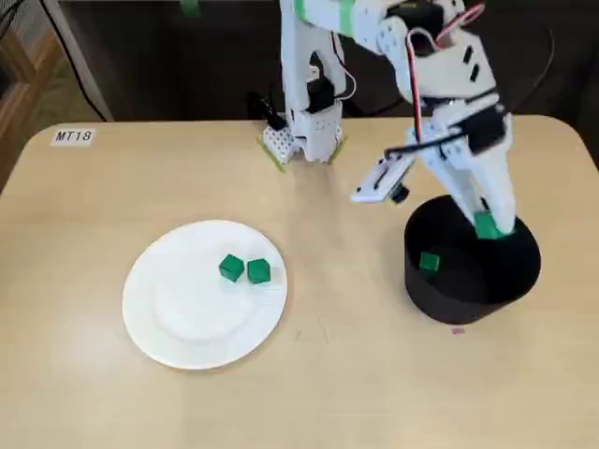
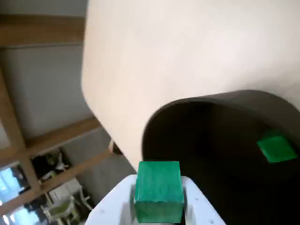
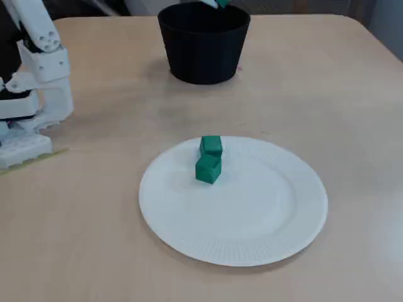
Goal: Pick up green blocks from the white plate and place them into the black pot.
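Note:
My gripper [image 1: 489, 224] hangs over the black pot [image 1: 510, 277], shut on a green block [image 1: 486, 225]. The wrist view shows that held green block [image 2: 158, 191] between the white fingers [image 2: 199, 202], just above the pot's rim [image 2: 197, 101]. Another green block [image 1: 429, 262] lies on the pot's floor, seen in the wrist view as a green block [image 2: 277, 148] at the right. Two green blocks [image 1: 231, 267] [image 1: 258, 271] sit side by side on the white plate [image 1: 187, 318]. In a fixed view the same pair of blocks [image 3: 210, 145] [image 3: 207, 169] rests on the plate [image 3: 252, 220], and the pot [image 3: 203, 53] stands behind.
The arm's white base [image 1: 304, 131] is clamped at the table's far edge, and appears as a base [image 3: 28, 100] at the left of a fixed view. A label [image 1: 73, 137] is stuck near the table's far left corner.

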Controlling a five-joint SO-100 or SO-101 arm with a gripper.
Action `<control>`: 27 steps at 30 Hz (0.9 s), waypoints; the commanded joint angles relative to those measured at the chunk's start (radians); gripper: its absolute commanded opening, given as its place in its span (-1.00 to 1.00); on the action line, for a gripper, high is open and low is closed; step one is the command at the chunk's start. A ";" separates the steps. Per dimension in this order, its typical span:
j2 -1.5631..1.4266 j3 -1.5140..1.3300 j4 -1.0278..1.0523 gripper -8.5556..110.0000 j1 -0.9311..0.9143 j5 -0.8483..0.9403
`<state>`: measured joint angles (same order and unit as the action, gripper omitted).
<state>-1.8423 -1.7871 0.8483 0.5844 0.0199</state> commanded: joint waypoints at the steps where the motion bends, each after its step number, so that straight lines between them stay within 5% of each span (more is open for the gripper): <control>1: 0.006 -0.026 -0.025 -0.90 0.028 0.023; 6: 0.020 -0.038 -0.009 -0.88 0.040 0.017; 10: -0.005 -0.040 0.025 -0.29 0.046 0.032; 13: -0.026 -0.040 0.035 -0.24 0.040 0.034; 18: -0.069 -0.040 0.058 -0.28 0.012 0.037; 23: -0.143 -0.038 0.104 -0.88 -0.081 0.051; 27: -0.207 -0.028 0.183 -0.90 -0.238 0.071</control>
<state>-1.9819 -1.8300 0.9925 0.4403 0.0813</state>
